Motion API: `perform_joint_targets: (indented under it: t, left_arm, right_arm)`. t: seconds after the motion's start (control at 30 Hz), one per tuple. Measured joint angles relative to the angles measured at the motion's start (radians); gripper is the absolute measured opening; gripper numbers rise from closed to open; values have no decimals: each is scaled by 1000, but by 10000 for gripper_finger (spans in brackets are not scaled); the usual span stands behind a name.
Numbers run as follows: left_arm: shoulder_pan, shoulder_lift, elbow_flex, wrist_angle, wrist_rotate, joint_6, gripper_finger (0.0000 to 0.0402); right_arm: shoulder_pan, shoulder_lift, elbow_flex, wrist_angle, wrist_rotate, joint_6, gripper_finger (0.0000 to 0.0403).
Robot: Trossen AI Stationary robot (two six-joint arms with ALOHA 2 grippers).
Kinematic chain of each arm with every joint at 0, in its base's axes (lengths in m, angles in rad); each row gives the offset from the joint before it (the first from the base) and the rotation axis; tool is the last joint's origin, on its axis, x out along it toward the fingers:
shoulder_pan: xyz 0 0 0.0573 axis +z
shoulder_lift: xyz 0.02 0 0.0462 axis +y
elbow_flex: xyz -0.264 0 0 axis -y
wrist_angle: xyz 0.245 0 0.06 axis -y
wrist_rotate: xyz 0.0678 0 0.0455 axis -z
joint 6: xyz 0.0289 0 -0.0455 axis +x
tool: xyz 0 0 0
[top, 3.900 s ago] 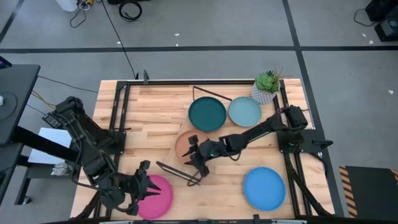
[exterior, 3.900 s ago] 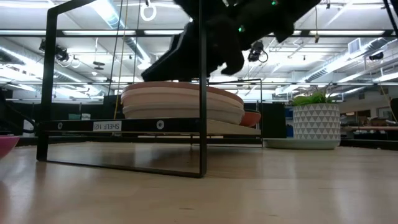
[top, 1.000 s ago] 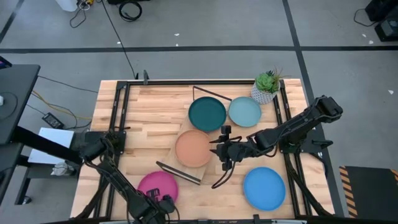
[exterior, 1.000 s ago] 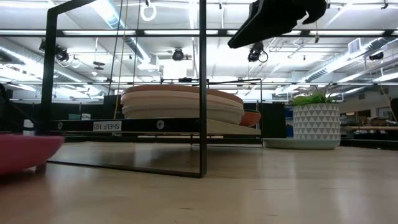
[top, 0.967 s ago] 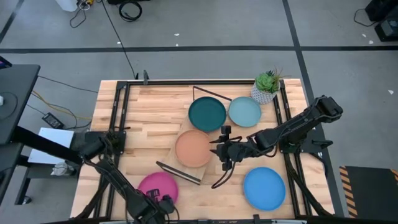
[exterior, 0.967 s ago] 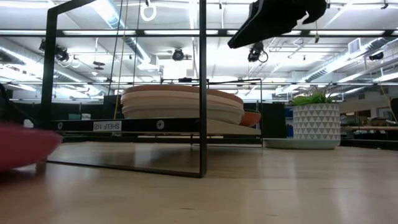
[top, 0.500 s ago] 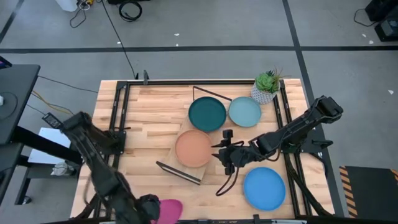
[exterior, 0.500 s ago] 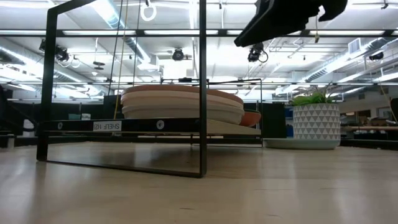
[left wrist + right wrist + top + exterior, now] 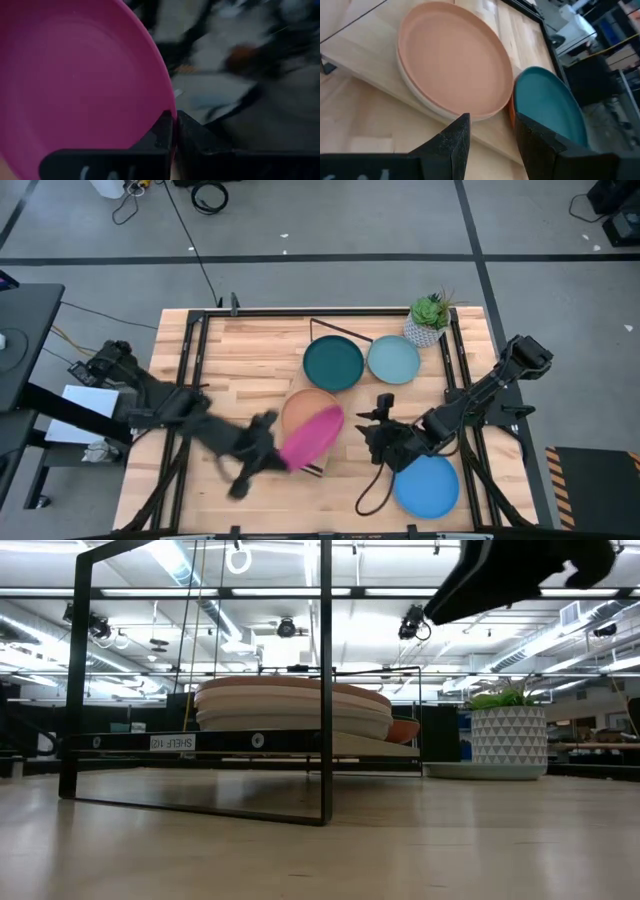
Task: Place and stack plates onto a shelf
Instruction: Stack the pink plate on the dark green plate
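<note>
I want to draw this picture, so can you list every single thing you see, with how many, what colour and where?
pink plate: one, pink, held tilted over the shelf's near end
tan plate: one, tan, top of the stack on the shelf
cream plate: one, cream, under the tan one
orange plate: one, orange, only its edge shows, under the teal plate
teal plate: one, dark teal, far end of the shelf
light blue plate: one, on the table by the plant
blue plate: one, bright blue, table's near right
shelf: one, light wood, black wire frame, mid-table
plant: one, green, white pot, far right corner
left end effector: shut on the pink plate
right end effector: open, above the blue plate
</note>
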Motion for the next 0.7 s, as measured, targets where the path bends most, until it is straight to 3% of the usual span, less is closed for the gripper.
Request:
perform_joint_targets:
  t: [0.13, 0.23, 0.4, 0.53, 0.7]
  left_arm:
    - [142, 23, -1, -176, -26, 106, 20]
    - [222, 61, -2, -233, -38, 268, 21]
    - [306, 110, -1, -355, 32, 582, 22]
    - [364, 154, -1, -461, 29, 671, 17]
    - [382, 203, -1, -453, 27, 787, 17]
  right_arm:
    - [43, 0, 0, -30, 59, 0, 160]
    - [58, -1, 0, -12, 102, -80, 160]
    - [55, -1, 0, 123, 186, -361, 180]
    - [40, -1, 0, 326, 201, -634, 225]
    - [-9, 17, 2, 493, 185, -881, 278]
